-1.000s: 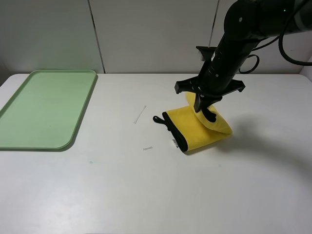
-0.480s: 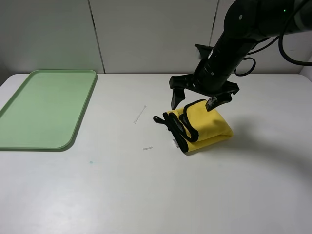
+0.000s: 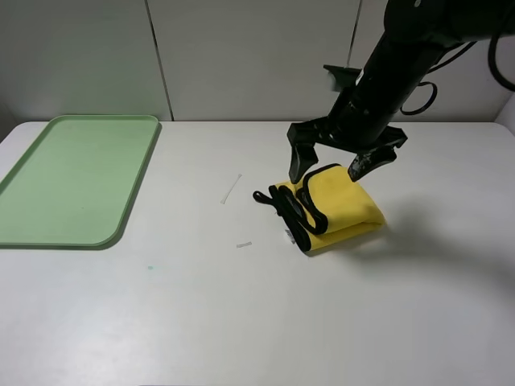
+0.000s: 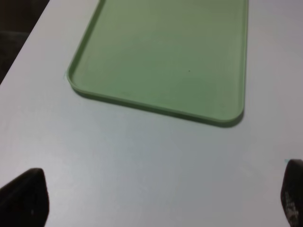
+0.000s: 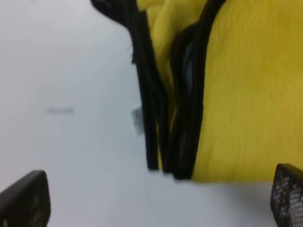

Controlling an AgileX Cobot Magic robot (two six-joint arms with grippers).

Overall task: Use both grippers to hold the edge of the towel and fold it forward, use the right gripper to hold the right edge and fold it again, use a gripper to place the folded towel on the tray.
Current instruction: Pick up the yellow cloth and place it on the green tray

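The folded towel (image 3: 342, 211) lies right of centre on the table (image 3: 241, 322), its white tag (image 3: 287, 234) too small to read. The right claw (image 3: 324, 175) gapes empty just above it; the left claw (image 4: 158, 196) gapes near the tray (image 3: 72, 181).

Towel (image 3: 344, 211) soft plush cloth — tray (image 3: 72, 177) smooth plastic, near-matt finish

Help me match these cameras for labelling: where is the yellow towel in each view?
Exterior high: the towel lies folded right of centre, below the open right gripper.
Left wrist: not in it; only the tray and table show.
Right wrist: the towel fills much of the frame, close up.
Shared landmark: the white table, in all three.
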